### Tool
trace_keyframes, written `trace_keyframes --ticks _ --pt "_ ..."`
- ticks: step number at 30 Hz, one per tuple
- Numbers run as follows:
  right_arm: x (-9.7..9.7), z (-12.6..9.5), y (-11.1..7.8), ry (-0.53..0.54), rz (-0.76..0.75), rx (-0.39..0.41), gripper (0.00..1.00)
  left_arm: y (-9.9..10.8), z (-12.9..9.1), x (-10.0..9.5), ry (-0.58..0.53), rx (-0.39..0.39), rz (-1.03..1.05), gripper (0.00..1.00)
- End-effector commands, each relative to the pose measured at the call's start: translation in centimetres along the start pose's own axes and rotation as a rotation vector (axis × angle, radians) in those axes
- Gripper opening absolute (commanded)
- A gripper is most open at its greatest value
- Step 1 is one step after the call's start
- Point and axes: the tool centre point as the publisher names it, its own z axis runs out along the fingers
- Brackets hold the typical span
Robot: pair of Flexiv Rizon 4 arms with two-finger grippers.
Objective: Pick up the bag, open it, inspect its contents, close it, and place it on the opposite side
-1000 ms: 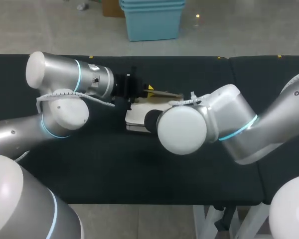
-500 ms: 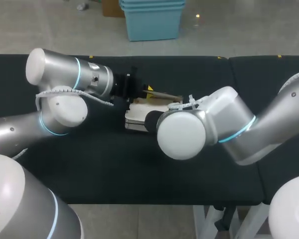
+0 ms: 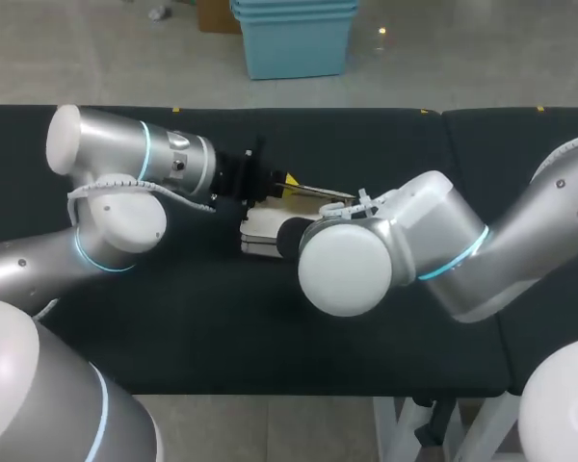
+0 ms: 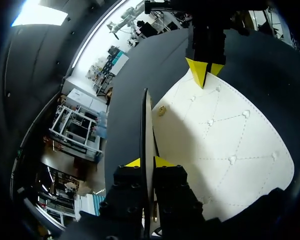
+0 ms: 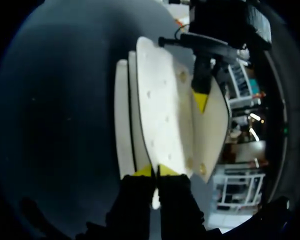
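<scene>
A white quilted bag [image 3: 258, 231] lies on the black table [image 3: 193, 318] between my two arms. Its flap [image 4: 146, 115] stands up on edge. My left gripper [image 4: 146, 163] is shut on the flap's thin rim, and shows in the head view as the left gripper [image 3: 287, 181] just above the bag. Across the white bag panel [image 4: 225, 150] my right gripper [image 4: 204, 70] pinches the far edge. In the right wrist view my right gripper [image 5: 155, 171] is shut on the edge of a bag panel [image 5: 160, 105], with the left gripper [image 5: 200, 101] ahead. My right wrist hides that gripper in the head view.
The black table stretches wide on both sides of the bag, with bare cloth towards the front edge [image 3: 270, 390]. A seam [image 3: 443, 115] joins a second black table section at the right. My right arm's big white joint [image 3: 345, 268] overhangs the bag's right part.
My right gripper has closed on the bag's edge. Both arms have barely moved, and the bag has stayed in place.
</scene>
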Motion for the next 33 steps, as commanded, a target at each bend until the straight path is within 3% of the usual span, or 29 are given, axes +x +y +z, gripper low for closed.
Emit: trace_keyframes --ticks 1,7,8,9,10,12,13,14,19,22,24,25,33 --pt "0.1 0.2 0.1 -0.004 0.001 0.002 0.0 -0.4 -1.2 1.3 -0.057 0.041 0.035 0.0" --pt "0.1 0.2 0.1 -0.004 0.001 0.002 0.0 0.0 -1.3 1.7 -0.042 0.034 0.018 0.0" --pt "0.1 0.2 0.1 -0.004 0.001 0.002 0.0 0.1 -1.4 1.5 -0.042 0.032 0.008 0.14" --pt "0.1 0.2 0.1 -0.004 0.001 0.002 0.0 0.0 -1.7 1.4 -0.044 0.03 0.003 0.37" --pt "0.1 0.2 0.1 -0.004 0.001 0.002 0.0 0.0 -1.9 1.3 -0.047 0.029 -0.008 0.48" --pt "0.1 0.2 0.1 -0.004 0.001 0.002 0.0 -0.1 -2.3 0.9 -0.053 0.014 -0.018 0.65" --pt "0.1 0.2 0.1 -0.004 0.001 0.002 0.0 -0.2 -2.6 0.7 -0.055 0.017 -0.025 0.65" --pt "0.1 0.2 0.1 -0.004 0.001 0.002 0.0 -0.3 -2.8 0.4 -0.059 0.008 -0.038 0.65" --pt "0.1 0.2 0.1 -0.004 0.001 0.002 0.0 -0.7 -3.4 0.0 -0.067 0.012 -0.026 0.28" --pt "0.1 0.2 0.1 -0.004 0.001 0.002 0.0 -0.7 -3.4 0.0 -0.068 0.008 -0.024 0.21" --pt "0.1 0.2 0.1 -0.004 0.001 0.002 0.0 -0.6 -3.3 0.2 -0.069 0.006 -0.026 0.04" --pt "0.1 0.2 0.1 -0.004 0.001 0.002 0.0 -0.5 -3.2 0.2 -0.069 0.001 -0.026 0.0" --pt "0.1 0.2 0.1 -0.004 0.001 0.002 0.0 -0.1 -2.8 1.1 -0.061 0.032 -0.016 0.0"
